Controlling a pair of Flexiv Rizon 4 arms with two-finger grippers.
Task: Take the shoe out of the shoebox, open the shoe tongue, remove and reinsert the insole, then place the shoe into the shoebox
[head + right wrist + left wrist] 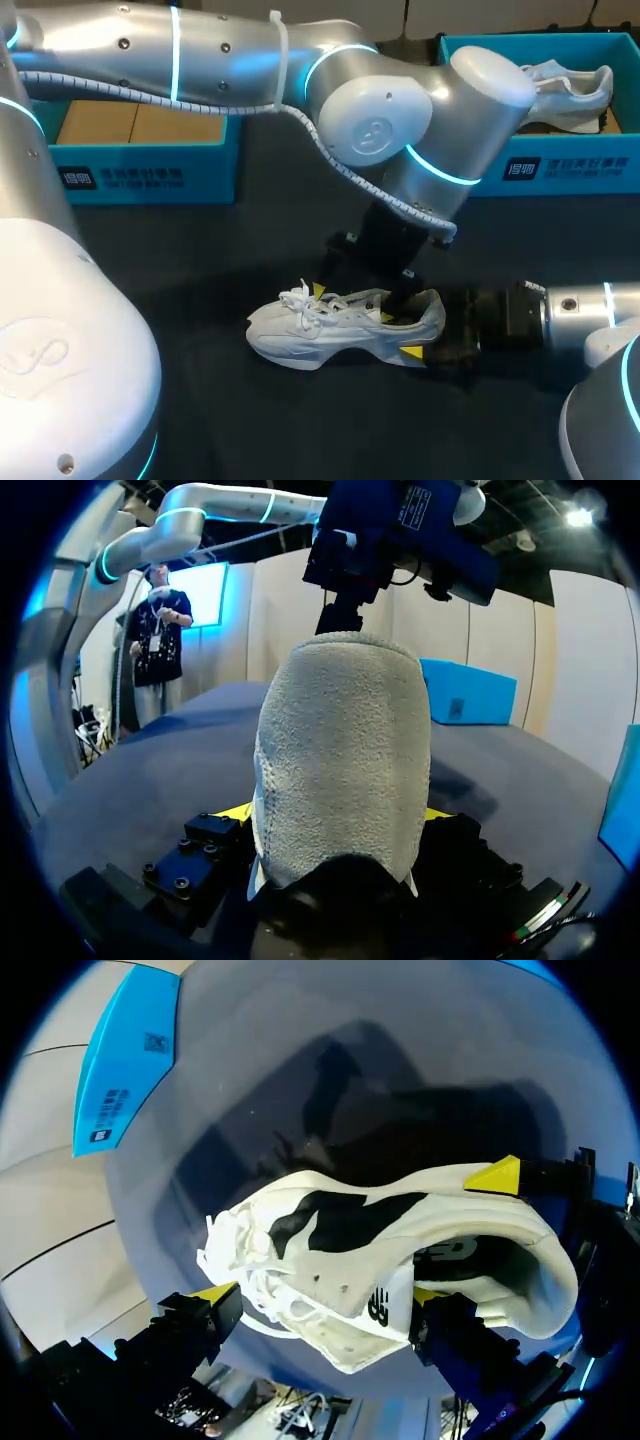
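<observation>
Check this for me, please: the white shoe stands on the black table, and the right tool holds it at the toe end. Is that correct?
Not quite. The white shoe does stand on the black table, but the right tool holds it at the heel end, not the toe end. The head view shows this: the laces and toe lie at the end away from that tool.

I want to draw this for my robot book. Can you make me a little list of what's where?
shoe: white, upright on the dark table
right gripper: shut on the shoe's heel
left gripper: above the shoe's tongue and laces
left shoebox: blue, back left
right shoebox: blue, back right, another shoe inside
</observation>
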